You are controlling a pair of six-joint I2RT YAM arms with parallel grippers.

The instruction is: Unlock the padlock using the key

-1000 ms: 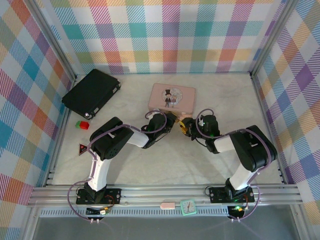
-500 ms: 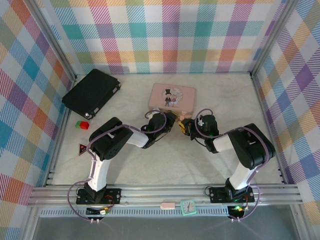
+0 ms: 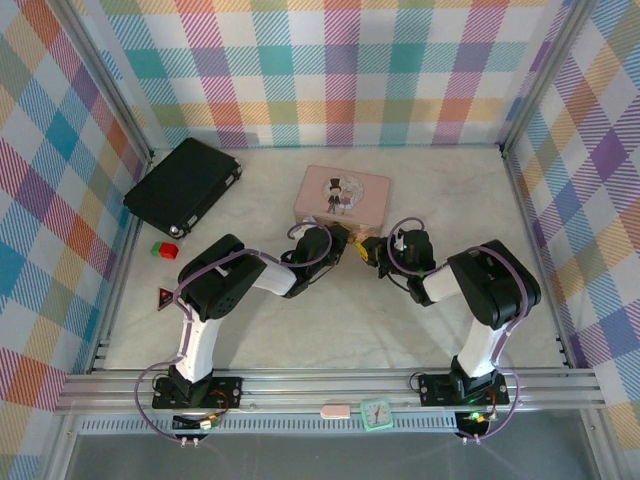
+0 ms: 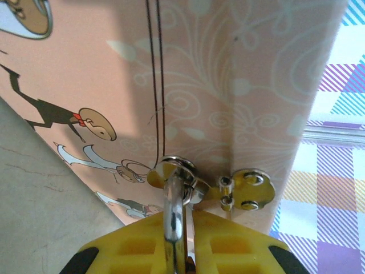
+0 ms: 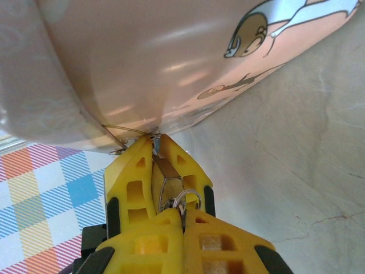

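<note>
- grippers, seen from the top camera, meet almost tip to tip at the front edge of the pink tin (image 3: 345,192): left gripper (image 3: 344,244) and right gripper (image 3: 371,250) sit just beside each other. count on the table: one tin, one black case (image 3: 183,185), one red block (image 3: 171,251) touching one green block (image 3: 157,246), one red triangular piece (image 3: 165,295), two arms.
- left wrist camera: the left gripper's yellow fingers (image 4: 142,245) are clamped on the padlock (image 4: 173,220). its single silver shackle rises through the one ring of the hasp (image 4: 245,189) on the tin, and the lock's body is hidden between the fingers. likely risk: the lock hangs from the tin, so a hard twist could drag or tip the tin, or let the thin shackle slide in the grip.
- right wrist camera: the right gripper is pressed fully closed on the key (image 5: 185,200), of which one thin wire ring pokes out at the fingertips. one brass lock body lies just beyond, close under the tin. the key's blade is hidden, so whether it is seated in the keyhole cannot be told. likely risk: turning a half-seated key could make it slip in the pads, bend, or pull out. crowded fingers of the two grippers could also knock together.
</note>
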